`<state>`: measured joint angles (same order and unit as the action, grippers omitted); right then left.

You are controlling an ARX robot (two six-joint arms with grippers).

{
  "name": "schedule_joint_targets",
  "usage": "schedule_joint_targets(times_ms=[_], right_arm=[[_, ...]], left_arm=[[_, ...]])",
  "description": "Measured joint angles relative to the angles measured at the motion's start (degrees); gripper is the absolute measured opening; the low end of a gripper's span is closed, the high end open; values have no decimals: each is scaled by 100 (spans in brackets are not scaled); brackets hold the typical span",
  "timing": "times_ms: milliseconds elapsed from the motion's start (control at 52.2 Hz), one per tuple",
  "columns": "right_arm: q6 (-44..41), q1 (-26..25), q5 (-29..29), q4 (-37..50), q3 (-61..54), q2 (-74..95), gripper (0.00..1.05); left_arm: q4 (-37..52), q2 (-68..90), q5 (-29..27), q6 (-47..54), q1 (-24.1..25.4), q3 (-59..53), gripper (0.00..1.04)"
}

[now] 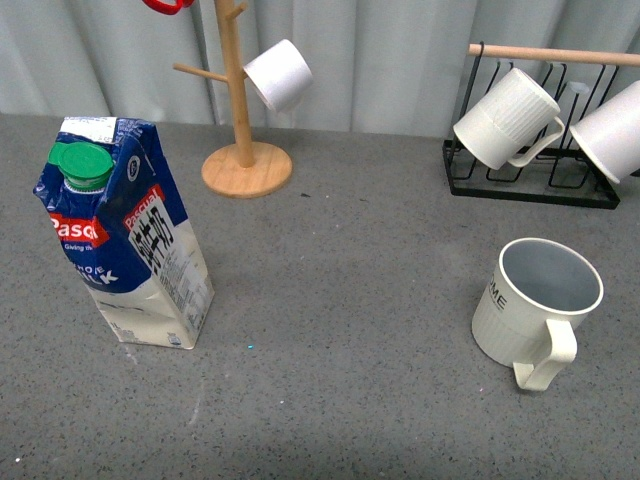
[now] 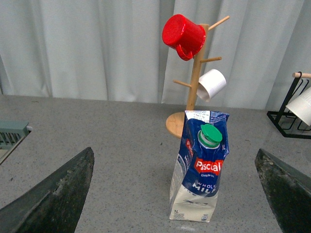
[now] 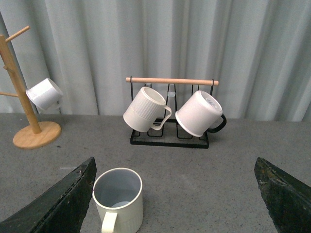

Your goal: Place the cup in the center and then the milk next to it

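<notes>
Left pincer [image 2: 174, 151] wide, milk [image 2: 200, 167] ahead, apart

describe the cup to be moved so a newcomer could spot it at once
Find the black wire rack at the far right with white mugs hanging on it. In front of it, on the grey tabletop, stands the cup: upright, cream-white, smooth-sided, dark lettering under its rim.

milk [image 2: 200, 170]: red logo read "Pascual", white "WHOLE MILK" stood below it | cream base of milk bore "1L" | small line under logo began "Giving", rest was too small | cup [image 1: 530, 305]: dark letters near rim ended in "ME"
</notes>
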<state>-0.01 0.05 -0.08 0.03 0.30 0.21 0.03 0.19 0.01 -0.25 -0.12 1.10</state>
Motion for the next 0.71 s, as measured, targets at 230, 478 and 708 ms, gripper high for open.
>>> schedule_joint_targets(times_ms=[230, 478, 708], right_arm=[[2, 0, 2, 0, 0, 0, 95], [2, 0, 2, 0, 0, 0, 95], [2, 0, 0, 0, 0, 0, 95]], left_arm=[[0, 0, 0, 0, 0, 0, 98], [0, 0, 0, 0, 0, 0, 98], [0, 0, 0, 0, 0, 0, 98]])
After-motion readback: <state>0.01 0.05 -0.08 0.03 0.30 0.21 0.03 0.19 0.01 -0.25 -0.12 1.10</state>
